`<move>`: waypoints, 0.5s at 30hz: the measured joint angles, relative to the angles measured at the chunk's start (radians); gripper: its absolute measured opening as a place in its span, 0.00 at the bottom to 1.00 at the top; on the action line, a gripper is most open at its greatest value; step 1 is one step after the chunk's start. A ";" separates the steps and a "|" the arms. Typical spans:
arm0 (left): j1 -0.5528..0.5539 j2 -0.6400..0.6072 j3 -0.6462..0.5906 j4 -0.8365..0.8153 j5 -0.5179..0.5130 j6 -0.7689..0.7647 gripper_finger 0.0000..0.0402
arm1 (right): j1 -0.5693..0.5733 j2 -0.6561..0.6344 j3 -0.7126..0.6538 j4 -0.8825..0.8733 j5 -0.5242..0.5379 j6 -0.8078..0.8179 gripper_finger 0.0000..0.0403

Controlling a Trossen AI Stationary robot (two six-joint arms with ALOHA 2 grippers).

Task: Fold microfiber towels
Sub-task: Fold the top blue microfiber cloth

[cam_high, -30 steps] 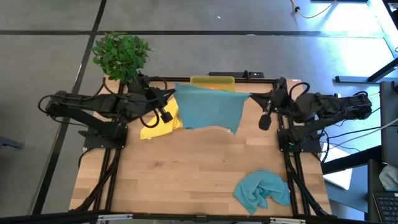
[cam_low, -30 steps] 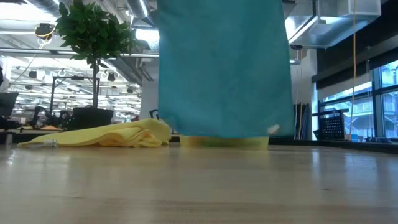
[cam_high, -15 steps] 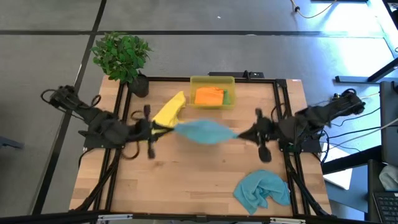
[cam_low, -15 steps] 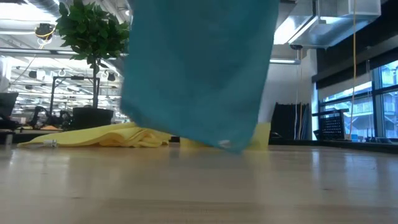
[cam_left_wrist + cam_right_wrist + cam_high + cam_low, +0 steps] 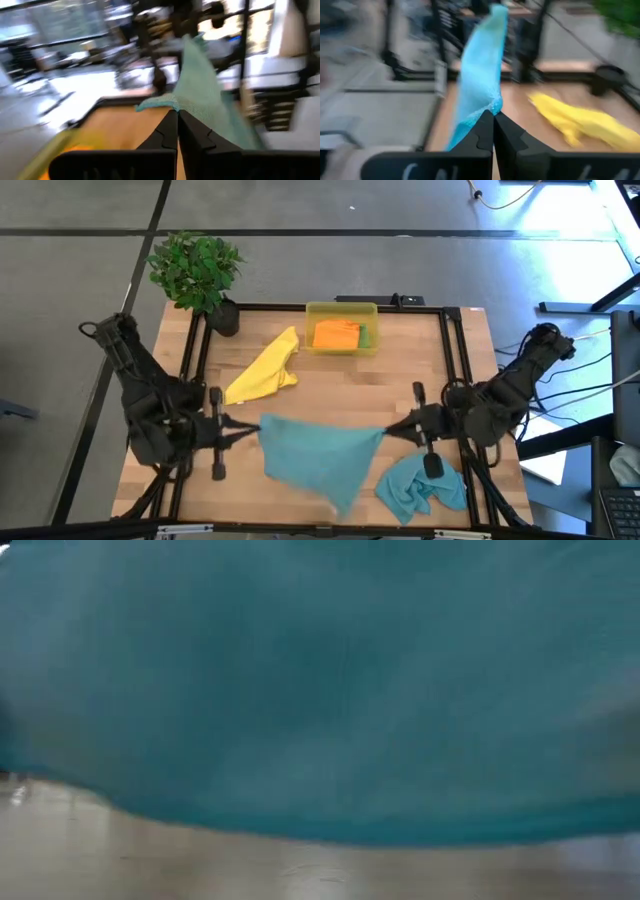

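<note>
A teal-blue towel (image 5: 318, 460) hangs spread between my two grippers over the table's near half; it fills the low view (image 5: 320, 690). My left gripper (image 5: 247, 430) is shut on its left corner, my right gripper (image 5: 392, 429) on its right corner. A second teal-blue towel (image 5: 420, 486) lies crumpled at the near right. A yellow towel (image 5: 264, 370) lies bunched at the far left. An orange towel (image 5: 336, 335) lies in the yellow bin (image 5: 342, 309), with a strip of green beside it. My left gripper pinches the towel's left top corner (image 5: 165, 102) between its two fingers, coming level from the table's left. The cloth is drawn across toward the other gripper and hangs below. My right gripper pinches the towel's right top corner (image 5: 490, 105) between its two fingers, coming level from the table's right. The towel streams away toward the left arm, its lower point (image 5: 340, 502) trailing toward the near edge.
A potted plant (image 5: 197, 270) stands at the far left corner. The yellow bin sits at the far middle. Bare wood (image 5: 330, 390) shows between the yellow towel and the held towel.
Both grippers have swept quickly from the far side by the bin toward the table's near edge, carrying the teal-blue towel. The towel swung from hanging over the far half toward the low camera, its lower edge now trailing to the near edge.
</note>
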 joint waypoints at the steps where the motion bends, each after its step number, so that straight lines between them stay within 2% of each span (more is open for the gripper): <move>1: 0.007 -0.001 0.000 -0.065 -0.035 -0.054 0.00 | 0.000 -0.003 0.003 -0.062 0.033 0.037 0.01; 3: 0.035 -0.001 0.000 -0.228 -0.067 -0.201 0.00 | -0.021 -0.007 0.006 -0.197 0.081 0.136 0.01; 5: 0.082 0.000 -0.001 -0.404 -0.054 -0.361 0.00 | -0.058 -0.007 0.007 -0.353 0.096 0.252 0.01; 8: 0.164 0.000 -0.043 -0.549 -0.017 -0.542 0.00 | -0.111 -0.001 -0.015 -0.515 0.106 0.391 0.01; 12: 0.279 0.000 -0.162 -0.492 0.076 -0.560 0.00 | -0.173 -0.001 -0.080 -0.544 0.073 0.431 0.01; 15: 0.366 0.000 -0.263 -0.355 0.176 -0.502 0.00 | -0.218 -0.001 -0.130 -0.521 0.058 0.423 0.01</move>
